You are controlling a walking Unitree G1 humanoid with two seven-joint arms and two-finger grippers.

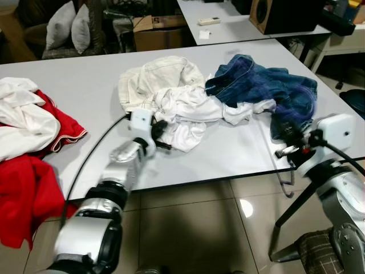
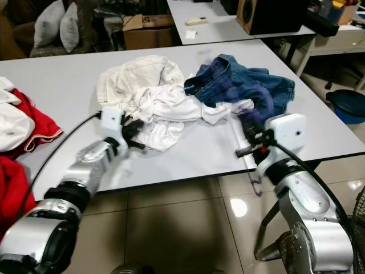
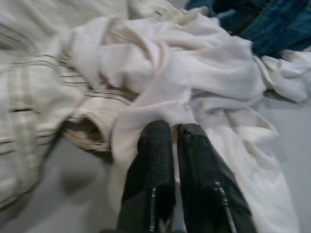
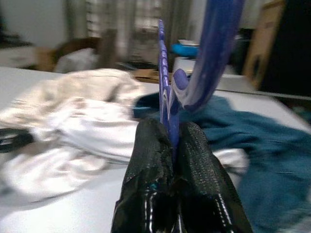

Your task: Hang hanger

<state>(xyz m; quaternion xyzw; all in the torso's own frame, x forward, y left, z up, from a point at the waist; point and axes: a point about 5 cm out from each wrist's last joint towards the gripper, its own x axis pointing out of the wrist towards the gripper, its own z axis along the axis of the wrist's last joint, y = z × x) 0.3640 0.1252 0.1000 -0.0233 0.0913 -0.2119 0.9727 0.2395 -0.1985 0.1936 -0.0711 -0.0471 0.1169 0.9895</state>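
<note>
My right gripper [image 4: 170, 141]: clamped on the blue hanger [image 4: 167, 92].
My left gripper [image 3: 174, 141]: pinching the white garment [image 3: 194, 87].

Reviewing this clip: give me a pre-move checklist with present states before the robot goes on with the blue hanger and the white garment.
1. Right tool shut on the blue hanger: ok.
2. Hanger lifted off the table: ok; it shows blurred above the jeans.
3. Left tool gripping the white garment: ok; the fingertips are together and the fabric's edge shows between them.
4. White garment free of the cream garment and jeans: not ok, they overlap.
5. Garment's neck opening located: cannot tell.
</note>
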